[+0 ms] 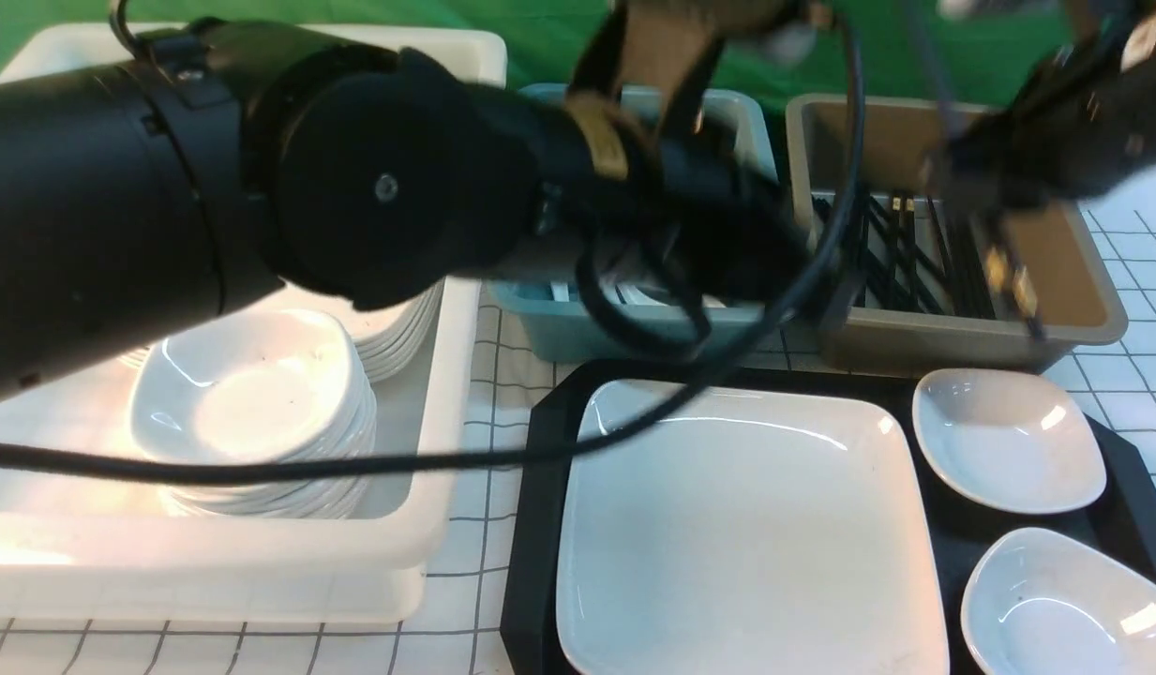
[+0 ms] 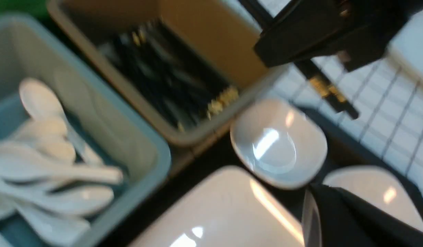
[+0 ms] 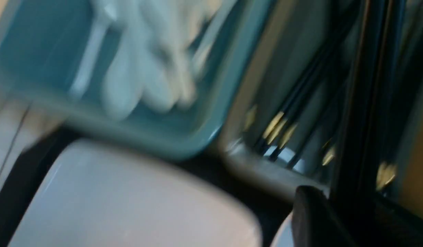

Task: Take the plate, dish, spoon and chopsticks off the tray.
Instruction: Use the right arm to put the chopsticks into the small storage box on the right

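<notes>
Right gripper (image 1: 985,192) is clamped on the black chopsticks (image 2: 326,88) above the brown tub (image 1: 971,333), best lowered inside its rim before release; left gripper is empty.

One large square plate (image 1: 751,534) and two small white dishes (image 1: 1009,441) can be counted on one black tray (image 1: 531,562). Three tubs are seen: one white tub (image 1: 432,469), one blue tub (image 1: 540,328) and one brown tub (image 1: 1093,281). In the white tub, two stacks are made out, one of deep white dishes (image 1: 240,375) and one of plates (image 1: 399,337); their pieces cannot be counted exactly. At least five spoons (image 2: 39,97) are shown in the blue tub. Two chopsticks (image 2: 319,85) are held aloft, and several black sticks (image 1: 906,253), too overlapped to be counted, are contained in the brown tub.
</notes>
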`<state>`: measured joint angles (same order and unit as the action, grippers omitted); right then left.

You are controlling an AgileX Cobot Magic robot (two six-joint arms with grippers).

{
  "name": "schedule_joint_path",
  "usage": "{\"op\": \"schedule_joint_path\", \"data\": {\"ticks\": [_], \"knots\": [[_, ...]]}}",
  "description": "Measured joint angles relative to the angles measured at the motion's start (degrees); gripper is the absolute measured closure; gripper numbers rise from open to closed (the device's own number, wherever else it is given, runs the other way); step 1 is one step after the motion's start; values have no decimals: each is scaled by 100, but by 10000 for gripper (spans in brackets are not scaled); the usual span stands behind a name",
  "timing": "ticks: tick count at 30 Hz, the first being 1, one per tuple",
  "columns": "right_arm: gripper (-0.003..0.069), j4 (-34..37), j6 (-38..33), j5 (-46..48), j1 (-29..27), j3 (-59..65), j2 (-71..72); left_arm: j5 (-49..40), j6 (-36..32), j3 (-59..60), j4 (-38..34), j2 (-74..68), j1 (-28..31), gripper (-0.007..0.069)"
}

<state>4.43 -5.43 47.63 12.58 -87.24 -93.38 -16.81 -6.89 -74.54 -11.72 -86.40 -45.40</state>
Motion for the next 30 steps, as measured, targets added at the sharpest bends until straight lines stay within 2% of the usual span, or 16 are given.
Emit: {"op": "schedule_joint_path", "data": {"ticks": [2, 5, 11, 14, 15, 17, 19, 21, 23, 24, 25, 26, 30], "knots": [[536, -10, -15, -288, -307, -345, -420, 393, -12, 0, -5, 0, 0, 627], [536, -29, 35, -688, -618, -720, -1065, 484, -12, 0, -11, -46, 0, 627], [531, -45, 120, -1399, -736, -1022, -2004, 132, -16, 0, -17, -182, 0, 627], [458, -39, 273, -1579, -736, -1022, -2294, -1, -16, 0, -17, -188, 0, 627], [389, -39, 290, -1581, -736, -1022, -2348, -31, -16, 0, -17, -188, 0, 627], [319, -39, 316, -1498, -736, -1028, -2368, -91, -16, 0, 8, -188, 0, 627], [244, -39, 333, -1144, -736, -1093, -2368, -215, -23, 0, 98, -188, 0, 627], [217, -26, 361, -398, -736, -1304, -2349, -334, -23, 0, 142, -188, 0, 627], [242, 15, 300, 679, -723, -1517, -2264, -504, -18, 0, 156, -188, 0, 627], [253, 15, 278, 904, -715, -1535, -2249, -520, -18, 0, 156, -188, 0, 627], [322, 34, 133, 1600, -673, -1587, -2099, -690, -18, 0, 163, -188, 0, 627], [376, 55, 67, 1821, -624, -1532, -1961, -785, -18, 0, 171, -188, 0, 627], [554, 114, 5, 2079, -353, -851, -1183, -1432, -18, 0, 171, -188, 5, 627]]}}
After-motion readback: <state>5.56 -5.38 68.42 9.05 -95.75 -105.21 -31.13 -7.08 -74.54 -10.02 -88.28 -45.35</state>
